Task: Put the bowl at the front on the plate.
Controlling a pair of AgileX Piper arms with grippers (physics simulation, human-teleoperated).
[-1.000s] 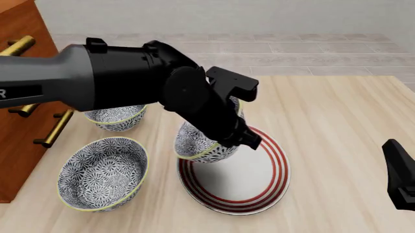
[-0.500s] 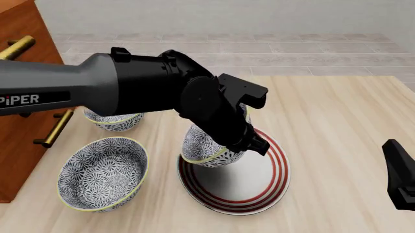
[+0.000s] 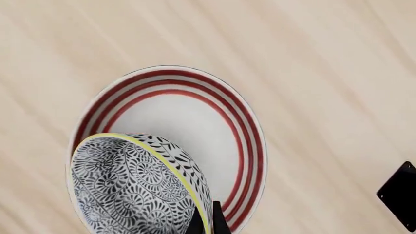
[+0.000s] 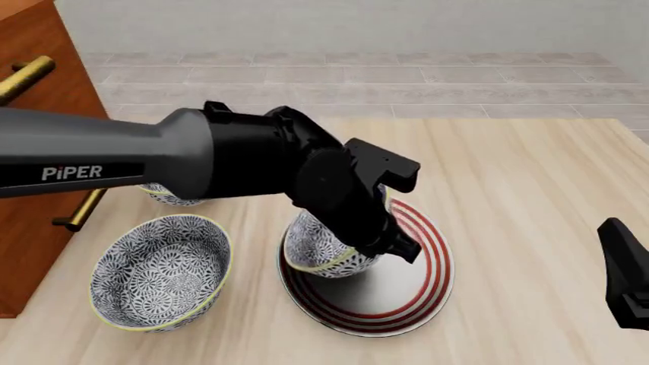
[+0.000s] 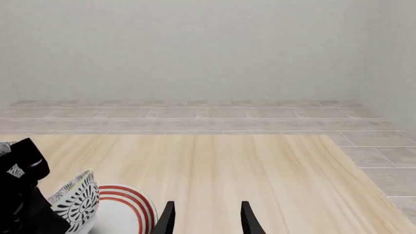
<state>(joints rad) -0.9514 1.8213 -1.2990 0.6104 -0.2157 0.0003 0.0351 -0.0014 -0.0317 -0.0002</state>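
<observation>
The left arm reaches across the table (image 4: 527, 182) from the left, and its fingers (image 3: 215, 222) are clamped together on the rim of the bowl (image 4: 322, 247). In the left wrist view the two finger tips sit on either side of the thin yellow-green rim, one inside and one outside the wall. The bowl is tilted, with its opening turned toward the left, and it hangs over the left half of the plate (image 4: 421, 277). Whether its base touches the plate surface cannot be determined from these views. The plate lies flat on the table, its three red rings visible around the bowl.

Two further patterned bowls stand to the left: the front-left bowl (image 4: 160, 272) sits upright just beside the plate, and the rear bowl (image 4: 163, 195) is largely hidden behind the left arm. A wooden cabinet (image 4: 41, 68) with brass handles borders the left table edge.

The right gripper (image 5: 204, 219) stands well apart from the plate at the right, its fingers spread and holding nothing.
</observation>
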